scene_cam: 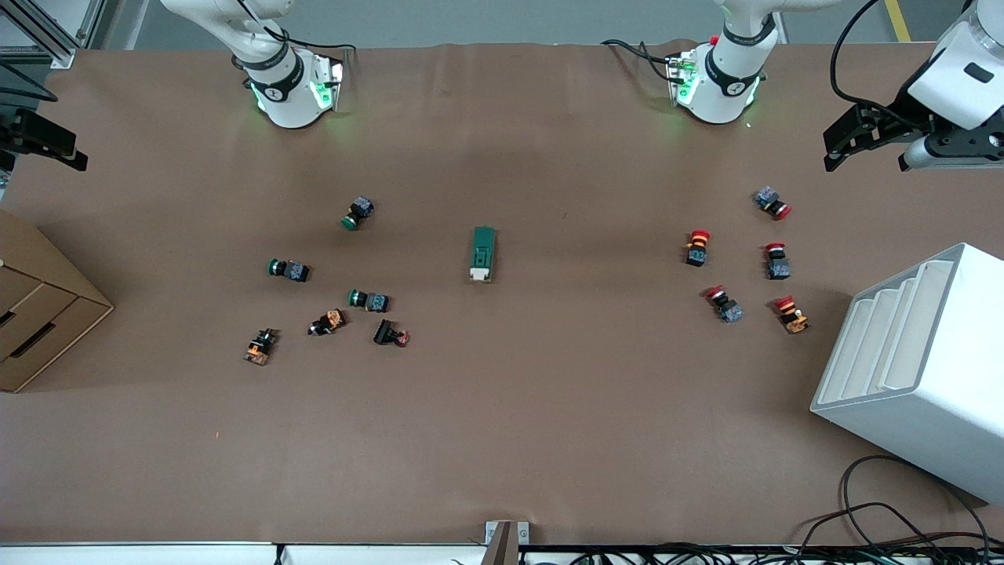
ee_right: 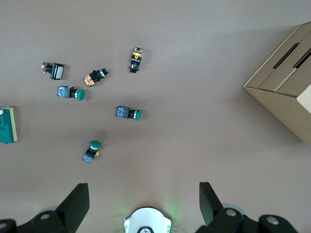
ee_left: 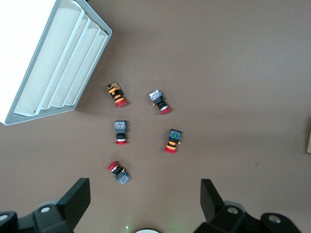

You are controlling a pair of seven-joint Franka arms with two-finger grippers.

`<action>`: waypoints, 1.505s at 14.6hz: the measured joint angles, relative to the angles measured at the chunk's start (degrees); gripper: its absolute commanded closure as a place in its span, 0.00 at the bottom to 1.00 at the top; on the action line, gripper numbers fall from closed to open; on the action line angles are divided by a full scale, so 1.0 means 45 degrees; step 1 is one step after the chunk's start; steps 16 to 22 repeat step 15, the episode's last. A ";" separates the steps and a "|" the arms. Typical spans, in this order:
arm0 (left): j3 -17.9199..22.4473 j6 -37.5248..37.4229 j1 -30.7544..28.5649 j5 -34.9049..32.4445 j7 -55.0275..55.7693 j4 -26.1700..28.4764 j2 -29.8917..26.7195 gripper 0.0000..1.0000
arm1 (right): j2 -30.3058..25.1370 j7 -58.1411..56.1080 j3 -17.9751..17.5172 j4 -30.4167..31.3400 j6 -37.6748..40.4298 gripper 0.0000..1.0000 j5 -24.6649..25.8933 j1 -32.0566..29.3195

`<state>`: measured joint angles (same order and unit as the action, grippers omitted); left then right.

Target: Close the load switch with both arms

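The load switch (scene_cam: 483, 253), a dark green block with a white handle end, lies flat at the middle of the table, its white end nearer the front camera. Its edge shows in the right wrist view (ee_right: 7, 125). My left gripper (scene_cam: 845, 141) hangs high over the left arm's end of the table, open and empty (ee_left: 145, 193), above the red-capped pushbuttons. My right gripper (scene_cam: 55, 145) hangs high over the right arm's end, open and empty (ee_right: 143, 195). Both are far from the switch.
Several green-capped and other pushbuttons (scene_cam: 369, 300) lie scattered toward the right arm's end. Several red-capped pushbuttons (scene_cam: 697, 247) lie toward the left arm's end. A white slotted rack (scene_cam: 918, 369) stands at the left arm's end. A cardboard box (scene_cam: 39, 314) stands at the right arm's end.
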<state>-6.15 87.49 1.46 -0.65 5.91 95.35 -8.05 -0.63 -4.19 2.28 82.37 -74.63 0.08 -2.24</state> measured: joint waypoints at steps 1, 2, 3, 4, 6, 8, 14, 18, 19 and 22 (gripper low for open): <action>0.0023 0.0000 -0.0003 0.0000 0.0000 0.0000 0.0001 0.00 | 0.0002 0.0000 -0.0044 0.0025 -0.0002 0.00 -0.0001 0.0022; 0.0049 0.0000 -0.0005 0.0000 -0.0002 0.0000 0.0006 0.00 | 0.0001 0.0000 -0.0066 0.0057 -0.0009 0.00 -0.0001 0.0059; 0.0068 0.0000 -0.0008 0.0000 -0.0010 0.0000 0.0018 0.00 | 0.0001 0.0000 -0.0065 0.0081 -0.0014 0.00 -0.0002 0.0111; 0.0077 0.0000 -0.0009 0.0000 -0.0014 0.0000 0.0030 0.00 | 0.0001 0.0000 -0.0030 0.0100 -0.0016 0.00 -0.0004 0.0188; 0.0086 -0.0031 -0.0015 0.0000 -0.0014 -0.0072 0.0031 0.00 | 0.0001 -0.0001 0.0137 0.0117 -0.0024 0.00 -0.0004 0.0402; 0.0116 -0.0150 -0.0025 0.0000 -0.0014 -0.0224 0.0029 0.00 | 0.0001 -0.0003 0.0212 0.0123 -0.0045 0.00 -0.0004 0.0460; 0.0138 -0.0217 -0.0025 0.0000 -0.0015 -0.0279 0.0096 0.00 | -0.0005 -0.0006 0.0262 0.0124 -0.0218 0.00 -0.0051 0.0471; 0.0138 -0.0218 -0.0025 0.0000 -0.0018 -0.0279 0.0122 0.00 | -0.0023 -0.0006 0.0262 0.0124 -0.0210 0.00 -0.0067 0.0473; 0.0138 -0.0218 -0.0025 0.0000 -0.0018 -0.0279 0.0122 0.00 | -0.0023 -0.0006 0.0262 0.0124 -0.0210 0.00 -0.0067 0.0473; 0.0138 -0.0218 -0.0025 0.0000 -0.0018 -0.0279 0.0122 0.00 | -0.0023 -0.0006 0.0262 0.0124 -0.0210 0.00 -0.0067 0.0473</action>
